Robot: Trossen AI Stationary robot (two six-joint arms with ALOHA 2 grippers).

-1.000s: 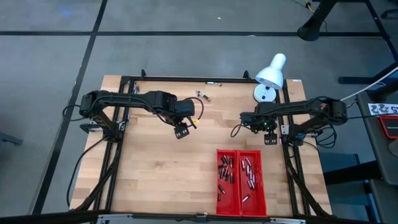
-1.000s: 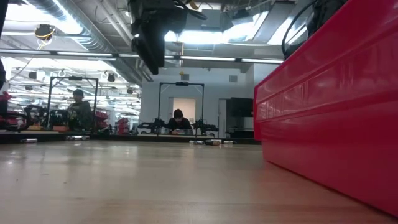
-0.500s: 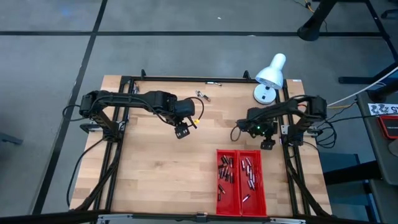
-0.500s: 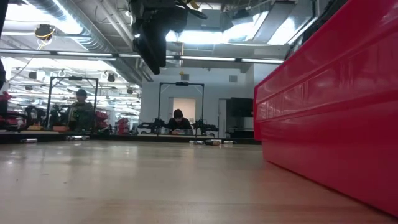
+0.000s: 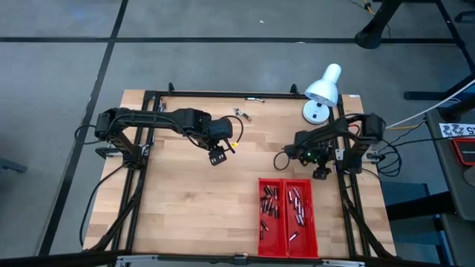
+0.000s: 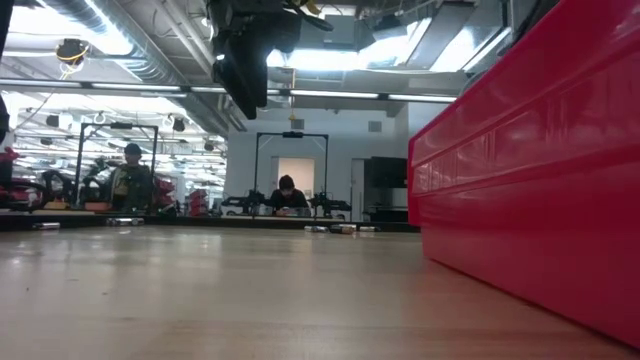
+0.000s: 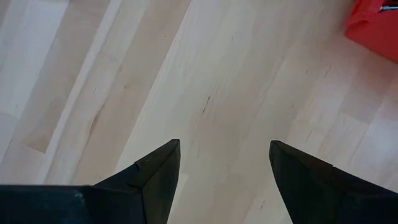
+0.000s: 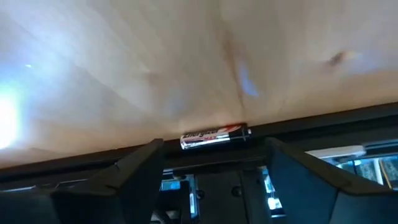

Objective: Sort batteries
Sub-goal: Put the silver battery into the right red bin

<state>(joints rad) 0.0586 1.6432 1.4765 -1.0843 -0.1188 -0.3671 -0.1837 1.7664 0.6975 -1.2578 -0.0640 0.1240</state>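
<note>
Several small batteries [image 5: 270, 207] lie in both compartments of the red tray [image 5: 261, 245] at the near right. One silvery battery with a red mark [image 8: 214, 137] lies on its side on the wood, against the black frame rail. My right gripper [image 8: 214, 171] hangs low over it, open, a finger on either side and short of it; in the high view the right gripper [image 5: 320, 173] is by the table's right rail. My left gripper [image 5: 217, 157] hangs open above bare wood at the table's middle, and shows the same in its wrist view [image 7: 224, 155].
A white desk lamp [image 5: 322, 90] stands at the far right corner. Small metallic pieces [image 5: 242, 113] lie near the far edge. Black frame rails [image 5: 349, 200] run along the table's sides. The tray's red wall [image 6: 530, 170] fills the right of the low view.
My right gripper has sunk toward the table beside the right rail, a little toward the near edge, and its wrist has rolled and tipped; the arm's elbow has drawn in. Its fingers have stayed open.
</note>
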